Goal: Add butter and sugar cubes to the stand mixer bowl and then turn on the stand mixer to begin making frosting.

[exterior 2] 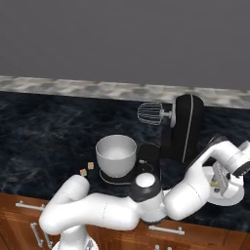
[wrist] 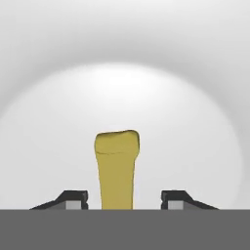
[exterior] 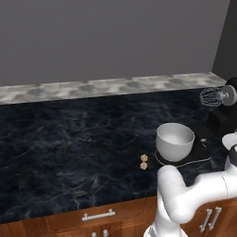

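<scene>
So the black stand mixer [exterior 2: 183,128] sits on the dark marbled stone counter [exterior: 69,139] with its rounded head tipped back and the silver wire whisk [exterior 2: 149,113] sticking out in the air. The deep pale grey-white metal bowl [exterior 2: 116,155] is parked on the mixer's flat black base, to the left and in front of that whisk. Two small tan sugar cubes [exterior: 144,161] lie on the counter just beside the bowl, on its left, not touching it.

The white arm bends around the mixer's right side, so the mixer body stands between the bowl and the hand. Over there the two-finger gripper [wrist: 124,197] points down into a white round plate [exterior 2: 235,195] near the counter's front edge. In the hand view a yellow stick of butter [wrist: 116,168] stands between the dark fingertips [wrist: 73,197], with a gap on each side, so the jaws are spread around it and not pinching yet. Wooden cabinet fronts with silver handles [exterior: 98,215] run below the counter.
</scene>
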